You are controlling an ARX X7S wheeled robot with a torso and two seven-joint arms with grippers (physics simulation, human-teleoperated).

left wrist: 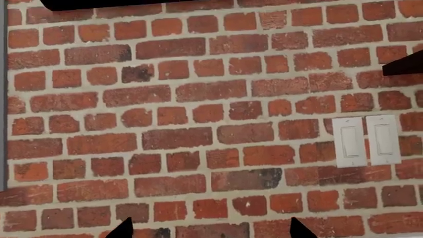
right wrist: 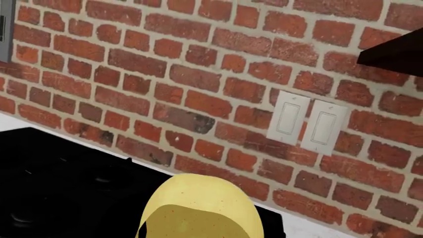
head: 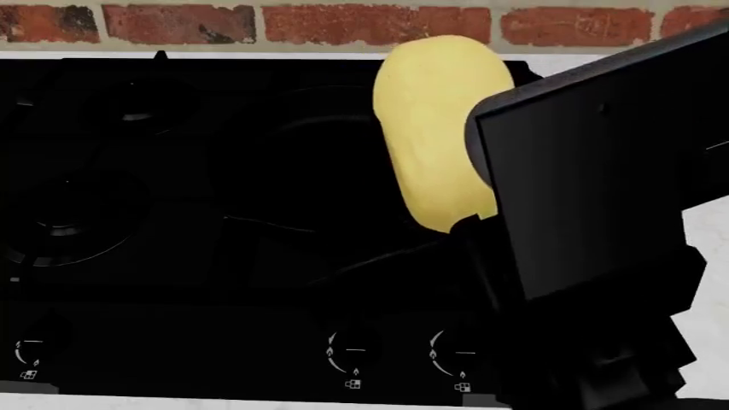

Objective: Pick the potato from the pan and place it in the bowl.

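Note:
The pale-yellow potato (head: 439,128) hangs upright in the air over the black stove, its lower end meeting my right gripper (head: 465,225) at the end of the bulky black arm. In the right wrist view the potato (right wrist: 198,208) fills the space at the jaws, hiding the fingers. The pan (head: 290,145) shows only as a faint round outline on the stove behind the potato. My left gripper (left wrist: 210,230) faces the brick wall, its two black fingertips (left wrist: 124,229) wide apart with nothing between them. The bowl is out of view.
The black stove (head: 171,282) has burner grates (head: 68,213) at the left and knobs (head: 353,350) along its front. A red brick wall (left wrist: 198,99) with a white double light switch (right wrist: 309,124) stands behind. A white counter (head: 708,256) lies to the right.

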